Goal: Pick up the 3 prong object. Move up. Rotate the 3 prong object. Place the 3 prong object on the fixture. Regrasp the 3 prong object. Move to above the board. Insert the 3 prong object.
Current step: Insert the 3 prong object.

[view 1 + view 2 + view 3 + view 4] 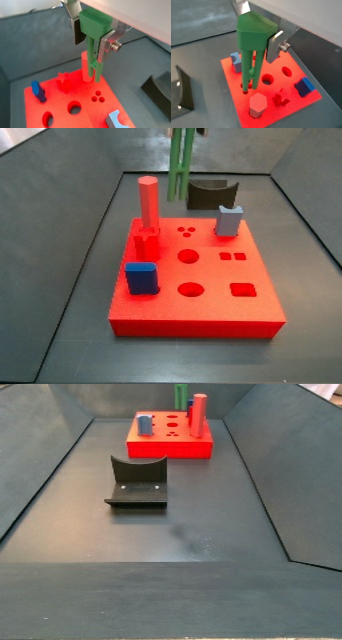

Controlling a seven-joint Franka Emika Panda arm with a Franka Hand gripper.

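My gripper (93, 42) is shut on the 3 prong object (94, 22), a green piece held by its blocky head with its slim prongs hanging straight down. In both wrist views the prongs end just above the board (290, 102), a red slab, close to its three small dot holes (97, 95). A side view shows the green prongs (179, 163) over the board's far edge (187, 223), with the gripper itself cut off above. The fixture (138, 482), a dark bracket, stands bare on the floor apart from the board (170, 446).
A tall red cylinder (147, 203) stands in the board near the prongs. A blue block (142, 278) and a paler blue block (229, 221) also sit in the board. Grey bin walls (40, 474) enclose the floor.
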